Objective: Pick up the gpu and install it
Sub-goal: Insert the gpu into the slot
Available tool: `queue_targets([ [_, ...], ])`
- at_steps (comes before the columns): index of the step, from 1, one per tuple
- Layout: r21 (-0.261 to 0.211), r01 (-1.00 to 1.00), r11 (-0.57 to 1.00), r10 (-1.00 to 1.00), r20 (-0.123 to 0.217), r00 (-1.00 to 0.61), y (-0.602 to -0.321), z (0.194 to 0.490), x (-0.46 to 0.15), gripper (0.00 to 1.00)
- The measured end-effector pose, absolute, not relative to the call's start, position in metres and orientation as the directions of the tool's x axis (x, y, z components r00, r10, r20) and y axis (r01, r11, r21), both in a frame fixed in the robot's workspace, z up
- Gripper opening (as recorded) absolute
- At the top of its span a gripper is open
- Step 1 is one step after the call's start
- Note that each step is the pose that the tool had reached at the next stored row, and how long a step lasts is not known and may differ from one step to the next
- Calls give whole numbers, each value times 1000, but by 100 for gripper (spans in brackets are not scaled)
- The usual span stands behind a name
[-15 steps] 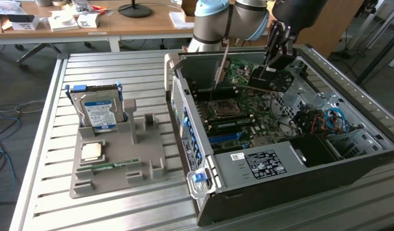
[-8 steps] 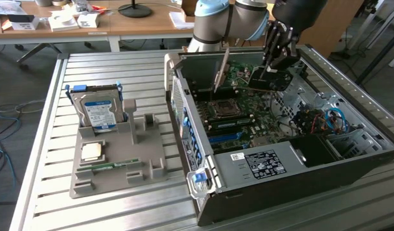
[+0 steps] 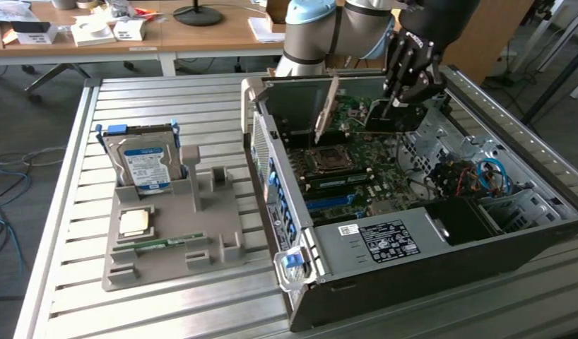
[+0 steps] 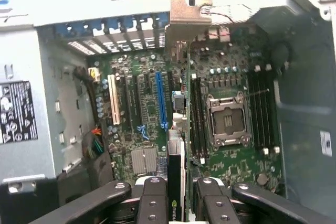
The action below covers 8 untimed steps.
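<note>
The gripper [image 3: 398, 102], its jaws partway closed, pinches the top edge of the gpu [image 4: 177, 174]. The card hangs upright directly below it, over the far part of the motherboard [image 3: 360, 152].

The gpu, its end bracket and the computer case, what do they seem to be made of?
The gpu: apparently rigid circuit board, matte black edge with a printed logo.
Its bracket: probably bare sheet metal, pale, dull sheen.
The case: likely folded sheet steel, dark matte outside, grey inside.
</note>
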<state>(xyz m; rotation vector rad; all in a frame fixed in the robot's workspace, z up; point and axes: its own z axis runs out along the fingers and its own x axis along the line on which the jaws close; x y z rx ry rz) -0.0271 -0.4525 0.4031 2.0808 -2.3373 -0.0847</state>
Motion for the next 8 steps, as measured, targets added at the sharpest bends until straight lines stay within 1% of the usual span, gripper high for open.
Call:
queue_targets([
  [4, 48, -998, 50, -998, -27, -51, -453, 403, -27, 26],
  [8, 48, -998, 39, -999, -28, -41, -452, 403, -27, 26],
])
